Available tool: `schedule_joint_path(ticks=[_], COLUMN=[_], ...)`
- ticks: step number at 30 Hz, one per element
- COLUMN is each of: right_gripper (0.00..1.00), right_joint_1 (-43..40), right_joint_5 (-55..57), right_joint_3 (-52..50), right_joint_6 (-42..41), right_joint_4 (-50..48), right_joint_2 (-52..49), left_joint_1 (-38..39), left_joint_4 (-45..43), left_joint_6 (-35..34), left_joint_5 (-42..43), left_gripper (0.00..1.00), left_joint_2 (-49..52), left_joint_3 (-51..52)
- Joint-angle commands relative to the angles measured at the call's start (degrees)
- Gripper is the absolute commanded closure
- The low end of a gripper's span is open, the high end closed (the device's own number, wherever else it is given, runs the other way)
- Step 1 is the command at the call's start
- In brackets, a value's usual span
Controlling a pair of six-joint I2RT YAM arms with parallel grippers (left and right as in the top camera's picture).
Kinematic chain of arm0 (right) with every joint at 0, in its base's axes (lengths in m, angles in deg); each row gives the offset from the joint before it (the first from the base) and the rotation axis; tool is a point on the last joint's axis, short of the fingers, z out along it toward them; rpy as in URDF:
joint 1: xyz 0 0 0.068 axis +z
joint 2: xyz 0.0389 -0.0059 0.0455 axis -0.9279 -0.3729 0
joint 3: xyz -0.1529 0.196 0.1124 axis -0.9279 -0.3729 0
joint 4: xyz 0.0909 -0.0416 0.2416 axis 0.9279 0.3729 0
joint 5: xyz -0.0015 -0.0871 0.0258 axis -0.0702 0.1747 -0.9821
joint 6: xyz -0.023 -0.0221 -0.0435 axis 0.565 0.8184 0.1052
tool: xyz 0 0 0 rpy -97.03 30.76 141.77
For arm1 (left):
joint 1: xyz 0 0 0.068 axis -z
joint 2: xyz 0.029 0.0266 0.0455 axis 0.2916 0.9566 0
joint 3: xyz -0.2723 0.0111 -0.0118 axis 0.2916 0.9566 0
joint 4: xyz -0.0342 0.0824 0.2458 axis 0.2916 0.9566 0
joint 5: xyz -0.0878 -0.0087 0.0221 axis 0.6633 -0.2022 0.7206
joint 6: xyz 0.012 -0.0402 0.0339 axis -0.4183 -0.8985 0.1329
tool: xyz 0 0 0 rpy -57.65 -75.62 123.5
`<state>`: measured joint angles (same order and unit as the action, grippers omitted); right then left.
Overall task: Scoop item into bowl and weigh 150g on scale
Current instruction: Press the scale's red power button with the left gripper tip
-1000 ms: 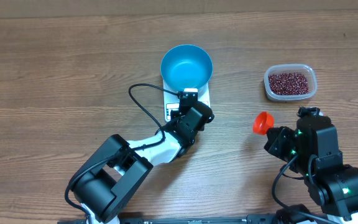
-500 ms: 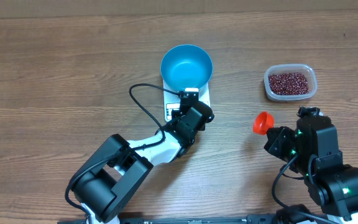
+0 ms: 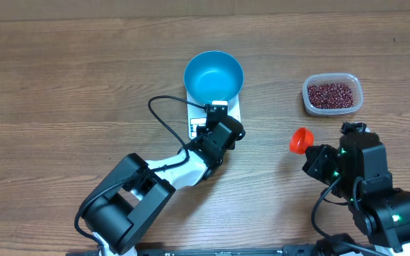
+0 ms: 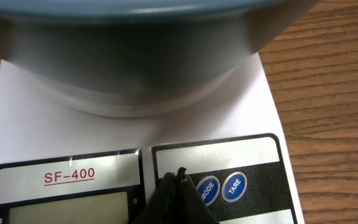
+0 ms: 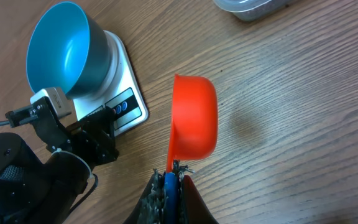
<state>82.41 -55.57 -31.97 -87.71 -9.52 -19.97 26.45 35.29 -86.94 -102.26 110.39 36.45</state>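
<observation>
The blue bowl (image 3: 213, 76) stands empty on the white scale (image 3: 235, 110). My left gripper (image 3: 209, 126) is shut with nothing in it. Its tip (image 4: 178, 177) rests on the scale's button panel (image 4: 253, 180), just left of the MODE button (image 4: 206, 190). The beans (image 3: 331, 93) lie in a clear tub (image 3: 332, 107) at the back right. My right gripper (image 5: 173, 169) is shut on the handle of an orange scoop (image 5: 194, 115). The scoop's cup (image 3: 301, 140) is empty and held over the table between scale and tub.
A black cable (image 3: 164, 117) loops from the left arm across the table left of the scale. The left arm's body (image 3: 130, 203) fills the near middle. The right arm's body (image 3: 376, 192) sits at the near right corner.
</observation>
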Motion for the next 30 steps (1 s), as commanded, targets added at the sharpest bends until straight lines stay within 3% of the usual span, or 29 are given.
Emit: schedule_joint_path(ticks=[1, 30], right_gripper=[0.96, 0.96], right_joint_1=[0.20, 0.22], right_joint_5=[0.96, 0.94], right_joint_3=[1.73, 1.73], right_joint_6=[0.28, 0.28], right_joint_4=[-0.52, -0.44], right_joint_2=[0.09, 0.09], left_joint_1=[0.28, 0.28], left_joint_4=[0.37, 2.71], left_joint_6=[0.09, 0.09], left_joint_5=[0.48, 2.21], left_gripper=[0.96, 0.96], left_joint_2=[1.31, 1.55], left_joint_3=[-1.03, -1.03])
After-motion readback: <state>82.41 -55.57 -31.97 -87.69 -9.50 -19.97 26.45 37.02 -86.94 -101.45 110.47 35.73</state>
